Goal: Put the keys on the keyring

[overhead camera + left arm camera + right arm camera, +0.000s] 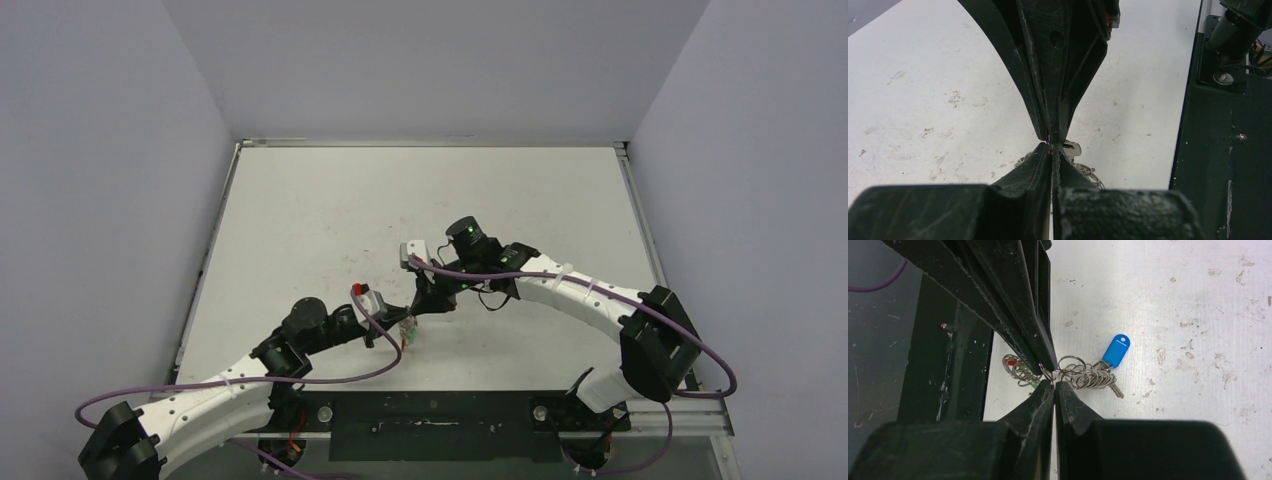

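Observation:
The keyring (1079,374), a silvery coil with a red bit at its left end, hangs just above the white table. A key with a blue head (1117,350) and a silver shaft lies against the coil; a sliver of green (1035,385) shows under it. My right gripper (1054,384) is shut on a loop of the coil. My left gripper (1052,150) meets it tip to tip and is shut on a thin silvery ring of the keyring. From above, left gripper (398,326) and right gripper (420,308) touch over the bundle (408,336).
A black base plate (430,425) runs along the table's near edge, close to the bundle. A thin black wire loop (490,300) hangs beside the right arm. Grey walls enclose the table (330,200) on three sides.

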Controlling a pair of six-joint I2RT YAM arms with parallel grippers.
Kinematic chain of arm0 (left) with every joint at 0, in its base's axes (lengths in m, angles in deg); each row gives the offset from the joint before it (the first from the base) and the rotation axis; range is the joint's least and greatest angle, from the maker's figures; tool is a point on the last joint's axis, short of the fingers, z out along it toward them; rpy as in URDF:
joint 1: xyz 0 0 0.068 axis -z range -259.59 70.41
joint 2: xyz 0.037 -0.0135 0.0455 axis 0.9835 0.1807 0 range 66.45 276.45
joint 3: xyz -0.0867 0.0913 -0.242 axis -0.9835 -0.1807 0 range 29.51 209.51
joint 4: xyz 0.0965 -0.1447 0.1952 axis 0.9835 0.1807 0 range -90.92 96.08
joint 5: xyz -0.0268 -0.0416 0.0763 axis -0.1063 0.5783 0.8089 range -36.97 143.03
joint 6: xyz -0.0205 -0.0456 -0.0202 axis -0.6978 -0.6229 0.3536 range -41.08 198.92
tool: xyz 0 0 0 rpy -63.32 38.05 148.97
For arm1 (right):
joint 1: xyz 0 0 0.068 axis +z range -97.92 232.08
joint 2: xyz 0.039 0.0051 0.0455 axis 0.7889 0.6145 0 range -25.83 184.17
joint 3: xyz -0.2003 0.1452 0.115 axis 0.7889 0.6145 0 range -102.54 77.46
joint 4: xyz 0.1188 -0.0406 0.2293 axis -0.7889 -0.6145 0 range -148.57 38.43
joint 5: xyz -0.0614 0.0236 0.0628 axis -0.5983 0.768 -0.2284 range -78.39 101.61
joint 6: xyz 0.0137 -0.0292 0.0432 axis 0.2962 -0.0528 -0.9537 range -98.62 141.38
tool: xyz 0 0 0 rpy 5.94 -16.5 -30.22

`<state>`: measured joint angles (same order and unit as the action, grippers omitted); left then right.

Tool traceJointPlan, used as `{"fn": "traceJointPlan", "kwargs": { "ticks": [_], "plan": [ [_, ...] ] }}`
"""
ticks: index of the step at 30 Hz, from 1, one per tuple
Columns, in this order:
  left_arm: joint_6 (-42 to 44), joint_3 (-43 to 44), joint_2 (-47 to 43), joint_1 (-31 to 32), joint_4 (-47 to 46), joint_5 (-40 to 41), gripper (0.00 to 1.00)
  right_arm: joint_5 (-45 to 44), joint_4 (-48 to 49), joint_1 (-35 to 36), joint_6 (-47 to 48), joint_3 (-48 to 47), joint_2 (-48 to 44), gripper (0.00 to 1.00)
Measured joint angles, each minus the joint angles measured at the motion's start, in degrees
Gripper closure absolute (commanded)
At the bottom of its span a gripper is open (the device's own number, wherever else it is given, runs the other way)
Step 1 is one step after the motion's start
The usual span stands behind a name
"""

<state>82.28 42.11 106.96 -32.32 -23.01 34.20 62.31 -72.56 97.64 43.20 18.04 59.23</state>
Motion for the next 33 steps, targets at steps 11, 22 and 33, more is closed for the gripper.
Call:
{"fn": "traceJointPlan", "kwargs": {
  "ticks": [11,22,33],
  "plan": [
    [-1.0,-1.1,-0.3,0.0,-1.0,0.2,1.00,0.6,12.2,-0.5,-2.5,7.4,0.0,0.71],
    [-1.2,-1.4,-1.1,0.0,-2.2,0.2,1.00,-3.0,14.1,-0.6,-2.8,9.6,-4.3,0.50],
    [-1.7,-2.6,-3.2,0.0,-5.0,0.2,1.00,-7.4,14.1,-1.7,-0.8,13.3,-16.5,0.28]
  ]
}}
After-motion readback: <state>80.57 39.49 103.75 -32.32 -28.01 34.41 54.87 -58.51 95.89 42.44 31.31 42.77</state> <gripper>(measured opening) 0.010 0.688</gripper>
